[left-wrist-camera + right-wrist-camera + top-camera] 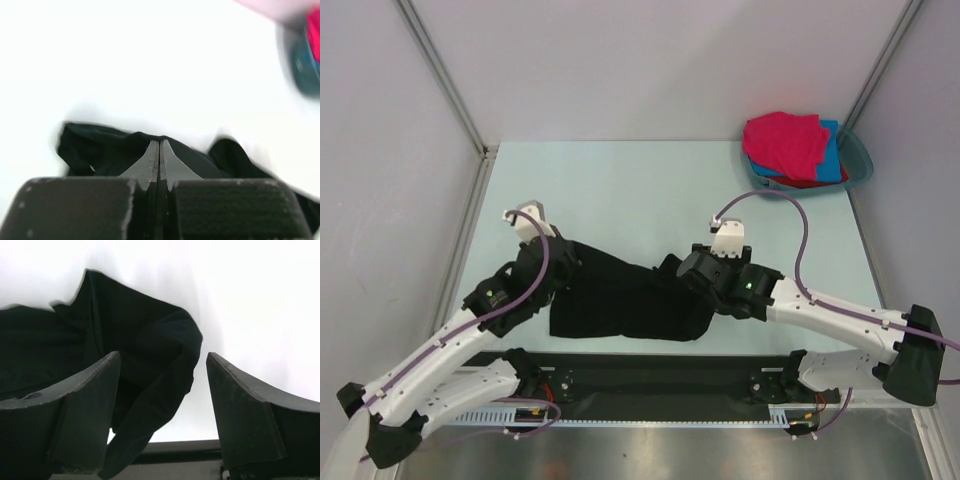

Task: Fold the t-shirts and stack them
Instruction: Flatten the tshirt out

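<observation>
A large black t-shirt (620, 300) lies bunched on the table between my two arms. My left gripper (560, 258) is at its upper left corner. In the left wrist view the left gripper (159, 142) has its fingers pressed together, and the black t-shirt (100, 150) rises in a peak to their tips. My right gripper (692, 268) hangs open over the shirt's right end. In the right wrist view the right gripper (162, 360) has a fold of the black t-shirt (145, 340) between its spread fingers, nearer the left one. The magenta-pink t-shirt (785, 140), blue t-shirt (832, 140) and red t-shirt (825, 180) lie in a pile at the back right.
The coloured pile sits in a teal basin (863, 160) in the far right corner, which also shows blurred in the left wrist view as the basin (305, 70). White walls with metal posts close in the table on three sides. A black rail (650, 375) runs along the near edge.
</observation>
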You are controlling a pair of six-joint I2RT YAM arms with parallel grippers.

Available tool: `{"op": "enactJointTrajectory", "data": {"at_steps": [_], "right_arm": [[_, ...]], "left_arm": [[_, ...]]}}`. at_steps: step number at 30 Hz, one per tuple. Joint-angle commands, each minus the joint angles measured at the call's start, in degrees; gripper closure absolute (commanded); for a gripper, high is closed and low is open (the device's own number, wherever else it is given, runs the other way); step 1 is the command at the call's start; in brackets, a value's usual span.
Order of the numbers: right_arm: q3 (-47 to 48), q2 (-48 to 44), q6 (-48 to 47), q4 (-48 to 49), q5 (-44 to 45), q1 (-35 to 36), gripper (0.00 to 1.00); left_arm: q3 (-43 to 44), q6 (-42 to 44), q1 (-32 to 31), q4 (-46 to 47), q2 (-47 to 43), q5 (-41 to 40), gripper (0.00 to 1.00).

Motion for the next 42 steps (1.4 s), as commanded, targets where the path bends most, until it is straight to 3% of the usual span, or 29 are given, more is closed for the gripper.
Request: {"op": "enactJointTrajectory", "data": {"at_steps": [1, 6, 10, 12, 13, 16, 21, 26, 28, 29, 32, 33, 34, 36, 38, 39, 40, 41, 42], "right_arm": [[-0.5, 1.3, -4.3, 3.1, -3.7, -2.5, 0.27], [-4.6, 5.7, -4.5, 5.5, -11.2, -6.5, 0.31], [-6.9, 9.8, -3.9, 8.7, -13.4, -7.3, 0.36], [-7.0, 12.5, -2.3, 8.0, -13.4, -7.8, 0.47], [-7.1, 13.4, -1.9, 7.6, -12.8, -8.0, 0.64], [-7.2, 16.6, 1.6, 5.2, -11.3, -9.3, 1.0], [-9.6, 16.7, 13.9, -6.5, -5.1, -9.9, 1.0], [-12.2, 12.9, 41.2, -22.7, -0.5, -8.5, 1.0], [-12.8, 11.0, 46.8, -29.3, 0.4, -6.2, 1.0], [-12.7, 9.4, 53.9, -33.7, 0.7, -4.7, 1.0], [-11.0, 7.0, 61.5, -38.5, 2.5, -2.2, 1.0], [-10.2, 5.1, 60.0, -38.2, 3.3, -1.9, 0.93], [-9.2, 4.0, 58.3, -37.4, 5.3, -1.3, 0.69], [-6.4, 0.3, 48.8, -31.9, 9.6, -0.7, 0.51], [-5.2, -2.5, 38.4, -25.4, 11.6, -0.6, 0.42], [-4.5, -3.9, 31.8, -16.2, 11.9, -0.8, 0.41], [-4.4, -6.6, 20.0, -12.0, 11.8, -1.0, 0.39], [-4.5, -7.9, 14.6, -7.8, 11.3, -1.4, 0.36], [-5.5, -9.0, 8.1, 3.0, 6.9, -2.3, 0.34]], "left_arm": [[2.7, 7.8, 8.4, 8.1, -0.2, 1.4, 1.0], [4.7, 11.3, 19.2, 9.7, 2.6, 6.5, 1.0], [6.3, 12.9, 23.1, 11.6, 4.5, 7.8, 1.0], [7.6, 13.0, 25.8, 11.6, 5.6, 10.4, 1.0], [7.9, 13.2, 26.8, 11.6, 6.0, 11.4, 0.99], [8.6, 13.6, 29.8, 12.1, 7.2, 14.3, 1.0], [9.3, 13.9, 34.8, 12.2, 8.4, 17.6, 1.0], [9.5, 13.9, 37.2, 12.7, 9.0, 19.7, 1.0], [9.7, 13.8, 37.6, 13.1, 9.2, 20.2, 1.0], [9.7, 13.7, 37.8, 13.1, 9.7, 20.7, 1.0], [9.7, 13.7, 38.2, 13.1, 10.2, 21.6, 1.0], [9.7, 13.7, 38.2, 13.1, 10.3, 21.8, 1.0], [9.6, 13.7, 38.2, 13.1, 10.3, 22.0, 1.0], [9.5, 13.7, 38.2, 13.1, 10.4, 22.4, 1.0], [9.4, 13.7, 38.2, 13.1, 10.3, 22.7, 1.0], [9.3, 13.7, 38.2, 13.1, 10.3, 23.0, 1.0], [9.3, 13.7, 38.2, 13.0, 10.3, 23.3, 1.0], [9.3, 13.7, 38.2, 13.0, 10.3, 23.4, 1.0], [9.0, 13.6, 38.2, 13.1, 10.2, 23.7, 1.0]]}}
